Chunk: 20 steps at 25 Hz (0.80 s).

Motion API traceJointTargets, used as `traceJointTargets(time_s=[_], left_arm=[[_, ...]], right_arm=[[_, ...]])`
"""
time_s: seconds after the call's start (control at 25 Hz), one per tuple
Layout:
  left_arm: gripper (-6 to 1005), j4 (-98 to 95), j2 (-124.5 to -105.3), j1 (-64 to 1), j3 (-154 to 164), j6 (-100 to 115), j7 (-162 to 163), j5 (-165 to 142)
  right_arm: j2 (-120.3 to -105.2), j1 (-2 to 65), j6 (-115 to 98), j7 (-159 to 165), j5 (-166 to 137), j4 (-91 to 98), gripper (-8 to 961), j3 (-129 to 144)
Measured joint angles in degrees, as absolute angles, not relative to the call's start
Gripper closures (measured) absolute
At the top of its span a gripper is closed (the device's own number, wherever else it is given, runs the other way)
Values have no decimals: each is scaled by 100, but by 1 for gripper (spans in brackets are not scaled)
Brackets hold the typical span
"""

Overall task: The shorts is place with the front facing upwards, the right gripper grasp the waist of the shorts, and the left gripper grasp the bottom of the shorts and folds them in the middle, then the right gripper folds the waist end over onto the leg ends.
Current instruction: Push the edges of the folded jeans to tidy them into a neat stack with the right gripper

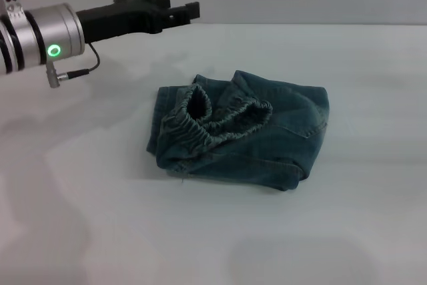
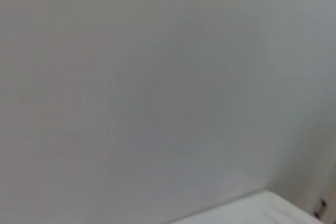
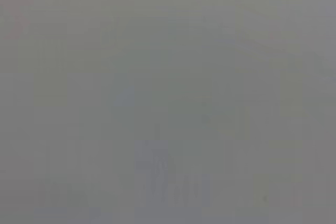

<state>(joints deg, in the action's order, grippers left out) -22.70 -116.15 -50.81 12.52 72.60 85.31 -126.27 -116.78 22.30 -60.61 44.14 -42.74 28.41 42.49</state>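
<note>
The blue denim shorts [image 1: 267, 138] lie folded into a compact bundle in the middle of the white table [image 1: 200, 231] in the head view. The waist end [image 1: 223, 121], its ruffled elastic band gaping open, rests on top of the bundle toward its left side. I cannot make out the bottom of the shorts or the leg ends within the folded layers. My left gripper [image 1: 181, 11] hangs high at the upper left, well away from the denim, holding nothing. The right gripper is out of view. Neither wrist view shows the shorts.
White tabletop surrounds the bundle on all sides. The left wrist [image 1: 40, 35], silver with a green light, and its grey cable sit at the far upper left. The left wrist view shows a plain grey surface and a pale edge [image 2: 262, 208].
</note>
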Motion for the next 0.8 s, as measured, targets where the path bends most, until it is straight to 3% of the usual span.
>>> traceJointTargets(time_s=[0.8], left_arm=[[263, -3861, -11784, -5135, 4992, 7621, 10813, -12618]], right_arm=[[-11629, 2270, -6037, 4415, -4316, 2225, 336, 4112]])
